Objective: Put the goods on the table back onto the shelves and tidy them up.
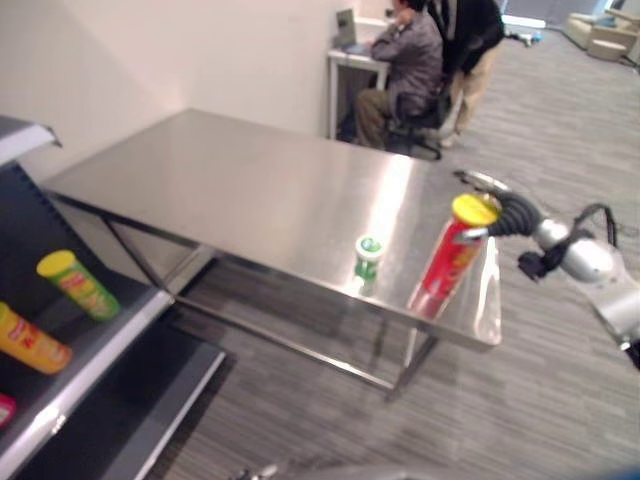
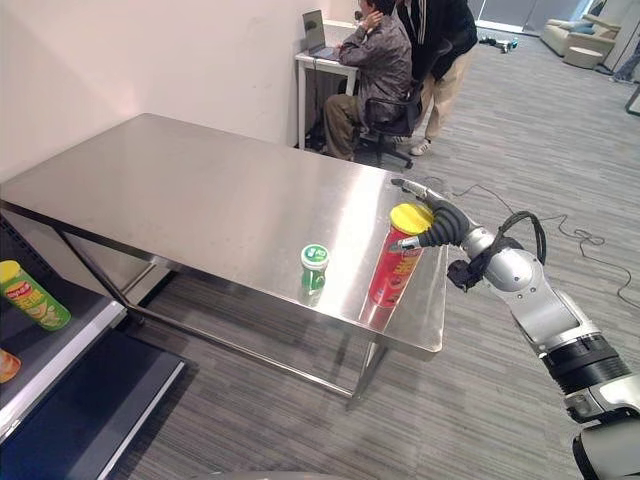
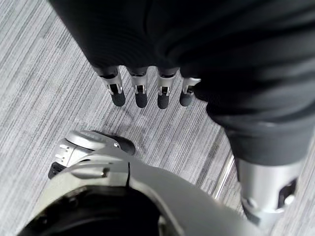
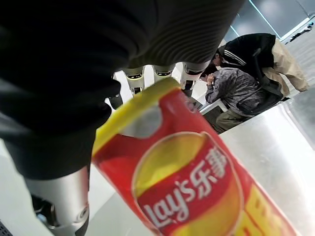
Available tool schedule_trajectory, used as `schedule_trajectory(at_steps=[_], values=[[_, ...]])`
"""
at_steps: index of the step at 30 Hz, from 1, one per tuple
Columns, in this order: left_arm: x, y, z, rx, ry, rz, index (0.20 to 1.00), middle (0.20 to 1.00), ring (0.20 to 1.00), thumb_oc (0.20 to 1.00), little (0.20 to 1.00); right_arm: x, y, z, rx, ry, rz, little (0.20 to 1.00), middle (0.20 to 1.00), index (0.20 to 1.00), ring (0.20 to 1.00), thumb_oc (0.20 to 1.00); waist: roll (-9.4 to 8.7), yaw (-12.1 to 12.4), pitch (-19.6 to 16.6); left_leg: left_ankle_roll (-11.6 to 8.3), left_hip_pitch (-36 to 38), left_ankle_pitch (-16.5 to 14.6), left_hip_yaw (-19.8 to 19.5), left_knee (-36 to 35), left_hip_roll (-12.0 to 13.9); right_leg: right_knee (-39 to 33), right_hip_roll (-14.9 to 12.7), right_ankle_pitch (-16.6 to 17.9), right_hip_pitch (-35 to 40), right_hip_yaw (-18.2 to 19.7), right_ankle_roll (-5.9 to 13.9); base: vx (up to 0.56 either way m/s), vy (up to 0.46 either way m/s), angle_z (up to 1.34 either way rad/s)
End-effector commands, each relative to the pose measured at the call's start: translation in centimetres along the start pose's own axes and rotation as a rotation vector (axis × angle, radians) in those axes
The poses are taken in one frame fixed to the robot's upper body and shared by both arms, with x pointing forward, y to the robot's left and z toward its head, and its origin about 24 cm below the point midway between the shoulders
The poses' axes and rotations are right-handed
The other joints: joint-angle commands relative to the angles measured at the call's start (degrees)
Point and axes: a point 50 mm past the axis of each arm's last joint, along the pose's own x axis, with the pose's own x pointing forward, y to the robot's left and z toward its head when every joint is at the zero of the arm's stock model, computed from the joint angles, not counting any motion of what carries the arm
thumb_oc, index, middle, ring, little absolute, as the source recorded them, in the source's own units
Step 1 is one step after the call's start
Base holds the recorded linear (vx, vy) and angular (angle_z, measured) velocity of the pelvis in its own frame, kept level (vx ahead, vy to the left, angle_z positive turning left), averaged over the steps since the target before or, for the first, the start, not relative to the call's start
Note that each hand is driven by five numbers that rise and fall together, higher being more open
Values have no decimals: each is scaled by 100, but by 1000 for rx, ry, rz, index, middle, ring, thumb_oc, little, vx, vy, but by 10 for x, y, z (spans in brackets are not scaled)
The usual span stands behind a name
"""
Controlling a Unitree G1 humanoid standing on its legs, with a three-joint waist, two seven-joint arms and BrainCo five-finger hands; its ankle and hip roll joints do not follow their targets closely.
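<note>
A tall red chip can [image 2: 397,262] with a yellow lid stands near the right front corner of the steel table [image 2: 200,190]. My right hand [image 2: 446,226] is at the can's top. Its straight fingers [image 4: 135,78] reach past the far side of the lid and the thumb sits at the near side, so the hand is open around the can [image 4: 187,177]. A small green tub [image 2: 314,264] stands on the table just left of the can. My left hand [image 3: 140,93] hangs open over the carpet, holding nothing.
A dark shelf unit [image 1: 95,365] stands at the lower left, with a green chip can [image 1: 78,284] and a yellow-orange can [image 1: 30,342] standing on it. Two people [image 2: 400,60] are at a small desk behind the table. Grey carpet surrounds the table.
</note>
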Motion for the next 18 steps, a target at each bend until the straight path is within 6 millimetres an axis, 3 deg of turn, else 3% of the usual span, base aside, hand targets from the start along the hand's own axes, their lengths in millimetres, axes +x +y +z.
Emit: schedule_trajectory(at_steps=[1,9,18], values=[[3,-11,2,-45,9,-33,1000,1000,1000,1000,1000,-5,-4,-9,-41,48,-16,1000,1000,1000,1000,1000,-53,164,-274,-106,-143,-195,-171,33,138,87,-135,-407,194,207,217,0,0,0],[3,-12,2,-35,11,-33,1000,1000,1000,1000,1000,-5,13,-21,4,96,7,1000,1000,1000,1000,1000,-33,169,-250,-97,-142,-199,-182,33,139,103,-141,-411,193,205,209,0,0,0],[3,-11,2,-45,8,-19,1000,1000,1000,1000,1000,1,25,-19,61,70,13,1000,1000,1000,1000,1000,-30,211,-240,-95,-151,-195,-203,33,134,90,-151,-411,190,205,201,0,0,0]])
